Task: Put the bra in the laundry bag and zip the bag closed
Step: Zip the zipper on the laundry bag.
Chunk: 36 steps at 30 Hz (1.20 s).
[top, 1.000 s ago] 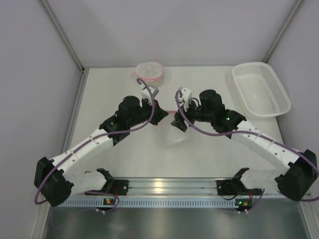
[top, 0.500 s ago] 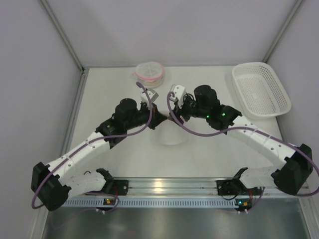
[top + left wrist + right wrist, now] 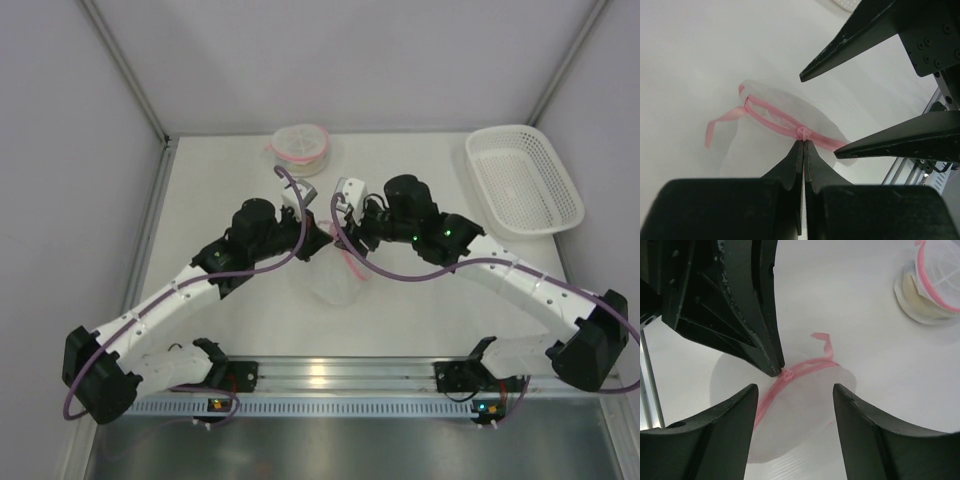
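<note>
The laundry bag (image 3: 335, 282) is a white mesh pouch with a pink zipper, held up over the table's middle. It also shows in the left wrist view (image 3: 790, 106) and the right wrist view (image 3: 800, 415). My left gripper (image 3: 320, 241) (image 3: 803, 142) is shut on the pink zipper pull (image 3: 803, 132) (image 3: 788, 375). My right gripper (image 3: 350, 243) (image 3: 796, 390) is open just above the bag, one finger on each side of the zipper line, touching nothing. Its fingers (image 3: 840, 55) show in the left wrist view. I see no bra in this bag.
A round white mesh case with pink trim (image 3: 300, 145) (image 3: 935, 285), something beige inside it, stands at the back middle. A white slotted basket (image 3: 523, 178) sits at the back right. Grey walls close the table's left, back and right.
My right gripper has moved left, close to the left gripper. The bag has shifted left and nearer with them. The left arm has drawn back a little.
</note>
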Each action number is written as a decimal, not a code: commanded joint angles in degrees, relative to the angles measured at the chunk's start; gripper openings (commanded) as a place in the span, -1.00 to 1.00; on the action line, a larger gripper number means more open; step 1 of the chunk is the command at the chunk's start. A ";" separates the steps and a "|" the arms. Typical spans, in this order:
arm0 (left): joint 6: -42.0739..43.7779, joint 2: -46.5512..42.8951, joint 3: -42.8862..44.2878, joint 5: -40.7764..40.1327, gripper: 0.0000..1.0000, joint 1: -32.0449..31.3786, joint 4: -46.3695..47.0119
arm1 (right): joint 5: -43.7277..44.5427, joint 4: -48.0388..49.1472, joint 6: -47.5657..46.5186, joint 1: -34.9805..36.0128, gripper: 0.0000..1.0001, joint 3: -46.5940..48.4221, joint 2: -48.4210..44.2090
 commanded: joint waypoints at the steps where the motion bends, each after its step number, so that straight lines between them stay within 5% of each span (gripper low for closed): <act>1: -1.10 -2.23 0.54 0.51 -1.00 -0.07 3.84 | -2.66 0.48 2.37 0.81 0.25 -0.19 -1.74; 17: -4.17 -2.58 -0.34 -1.95 -1.00 -0.07 5.86 | 2.42 3.98 11.51 2.12 0.33 -3.00 0.64; 20: -4.17 -2.93 -0.34 -1.86 -1.00 -0.07 5.86 | 3.04 5.04 11.69 2.30 -0.06 -3.35 1.43; 21: -4.17 -3.19 -0.34 -2.21 -1.00 -0.07 5.69 | 3.30 4.87 11.60 2.30 -0.53 -3.35 1.95; 23: -4.17 -3.90 -0.17 -4.13 -1.00 -0.07 4.56 | 5.49 4.87 11.25 2.21 -1.00 -3.61 2.05; 30: -7.50 -3.11 1.86 -13.98 -1.00 1.51 -1.52 | 7.00 7.05 7.56 2.30 -1.00 -7.83 -4.87; 36: -10.41 -6.09 -0.16 -14.08 -1.00 6.43 -3.09 | 12.00 11.54 8.96 1.95 -1.00 -14.77 -12.26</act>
